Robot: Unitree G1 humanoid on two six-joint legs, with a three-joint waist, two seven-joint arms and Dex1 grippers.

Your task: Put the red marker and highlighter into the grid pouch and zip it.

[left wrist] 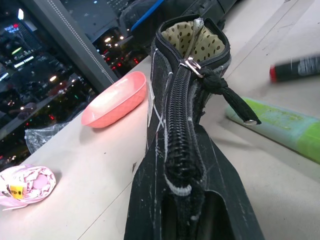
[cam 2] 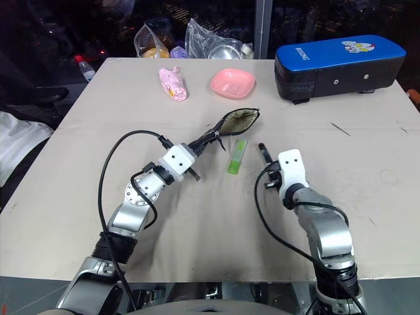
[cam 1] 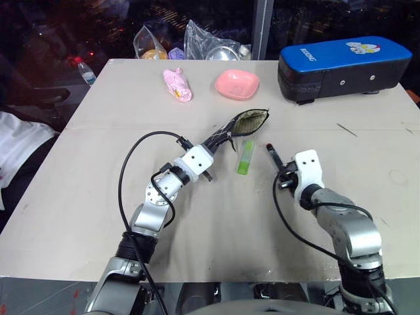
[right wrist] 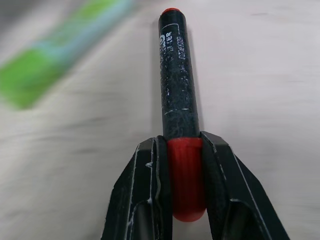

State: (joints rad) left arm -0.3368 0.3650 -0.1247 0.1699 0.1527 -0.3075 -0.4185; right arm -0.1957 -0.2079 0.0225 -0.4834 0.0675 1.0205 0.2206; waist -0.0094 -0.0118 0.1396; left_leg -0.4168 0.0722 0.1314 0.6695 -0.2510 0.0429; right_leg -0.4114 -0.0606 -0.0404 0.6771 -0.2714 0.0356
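The grid pouch (cam 1: pixel 244 123) is black with white lines and a dotted beige lining. It is held up on edge over the middle of the table with its mouth open at the far end, and my left gripper (cam 1: pixel 216 146) is shut on its near end. In the left wrist view the zipper pull (left wrist: pixel 196 67) sits close to the open mouth. The lime-green highlighter (cam 1: pixel 245 157) lies flat on the table just right of the pouch. The red marker (right wrist: pixel 177 85) has a dark barrel with red ends, and my right gripper (right wrist: pixel 185 150) is shut on its near red end, low over the table.
A pink bowl (cam 1: pixel 236 84) and a pink wrapped bundle (cam 1: pixel 177 84) sit behind the pouch. A large blue-and-black case (cam 1: pixel 344 65) stands at the back right. Plastic bags (cam 1: pixel 197 41) and a small bottle (cam 1: pixel 84 69) lie at the far edge.
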